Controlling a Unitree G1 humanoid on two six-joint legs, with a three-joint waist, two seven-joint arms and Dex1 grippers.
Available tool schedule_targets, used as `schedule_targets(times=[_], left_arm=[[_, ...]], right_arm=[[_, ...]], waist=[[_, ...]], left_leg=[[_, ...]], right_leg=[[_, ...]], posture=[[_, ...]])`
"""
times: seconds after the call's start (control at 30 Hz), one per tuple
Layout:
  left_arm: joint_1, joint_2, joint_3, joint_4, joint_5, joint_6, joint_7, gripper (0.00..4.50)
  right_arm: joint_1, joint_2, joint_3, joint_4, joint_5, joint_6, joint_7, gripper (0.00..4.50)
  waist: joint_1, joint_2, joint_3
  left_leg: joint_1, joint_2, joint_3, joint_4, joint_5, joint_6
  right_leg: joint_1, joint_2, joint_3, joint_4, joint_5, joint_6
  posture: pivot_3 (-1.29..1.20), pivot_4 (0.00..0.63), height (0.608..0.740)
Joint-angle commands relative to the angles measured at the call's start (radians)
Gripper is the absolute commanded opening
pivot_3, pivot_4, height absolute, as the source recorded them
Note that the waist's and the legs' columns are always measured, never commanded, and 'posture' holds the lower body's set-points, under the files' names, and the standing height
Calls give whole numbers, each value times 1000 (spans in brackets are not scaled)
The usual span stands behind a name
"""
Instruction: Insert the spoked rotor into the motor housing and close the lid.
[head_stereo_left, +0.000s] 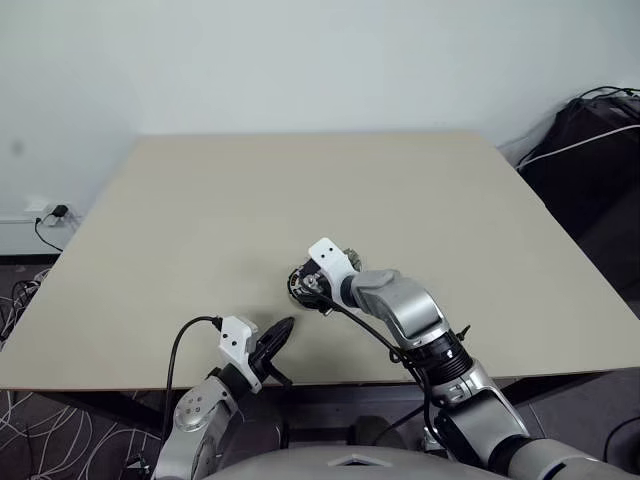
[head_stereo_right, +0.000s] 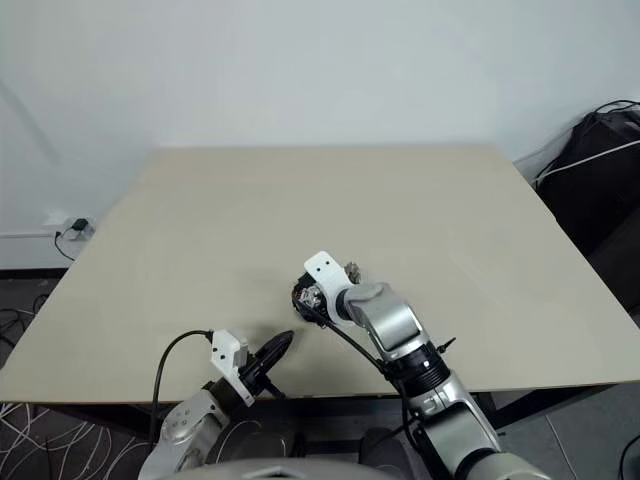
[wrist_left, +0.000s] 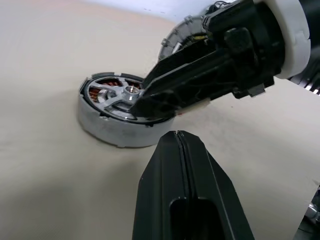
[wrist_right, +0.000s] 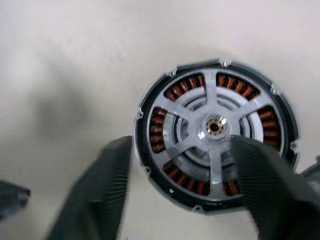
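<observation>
The motor housing (wrist_right: 159, 131) stands on the table near its front edge, with copper windings ringing its inside. The spoked rotor (wrist_right: 214, 127) lies seated in it, silver spokes and hub facing up. My right gripper (wrist_right: 182, 200) hovers just above it, open, with one finger (wrist_right: 95, 195) beside the housing and the other over the rotor's edge. In the eye views that gripper (head_stereo_left: 305, 285) covers most of the housing. The ribbed grey lid (wrist_left: 172, 42) lies just behind the housing. My left gripper (head_stereo_left: 283, 330) is shut and empty, level near the table's front edge, pointing at the housing (wrist_left: 110, 132).
The tan table (head_stereo_left: 300, 180) stretches far behind the parts. A dark bag with a white cable (head_stereo_left: 590, 130) sits beyond the right edge. A wall socket with cables (head_stereo_left: 50, 212) is at the left, on the floor side.
</observation>
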Motion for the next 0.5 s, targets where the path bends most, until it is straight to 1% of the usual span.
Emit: schedule_targets(times=[0.03,0.2,0.3,0.4,0.5], left_arm=[[-7,1,-2,-40,-11,-1,-6,0],[-4,8,-4,-48,-16,8,-12,0],[-4,14,-6,-55,-20,15,-18,0],[-5,20,-7,-61,-22,23,-21,0],[-8,25,-7,-64,-18,25,-19,0]], right_arm=[[-12,35,-50,-78,60,12,-1,4427],[7,122,-143,-177,173,46,-8,4427],[19,142,-153,-226,201,34,-28,4427],[33,91,-74,-275,154,-81,-50,3832],[44,28,6,-301,84,-186,-85,2829]], waist=[[-5,0,0],[-12,1,0],[-15,1,-1],[-14,2,-1],[-16,2,-1]], left_leg=[[0,0,0,0,0,0],[0,0,0,-1,0,0],[0,0,-1,-2,0,0],[0,0,0,-2,0,0],[0,0,0,-2,0,0]], right_leg=[[0,0,0,0,0,0],[-1,0,0,0,0,2],[-1,0,0,0,-1,3],[-1,0,0,0,-2,4],[-1,0,1,0,-3,3]], posture=[[0,0,740],[0,0,740],[0,0,740],[0,0,740],[0,0,740]])
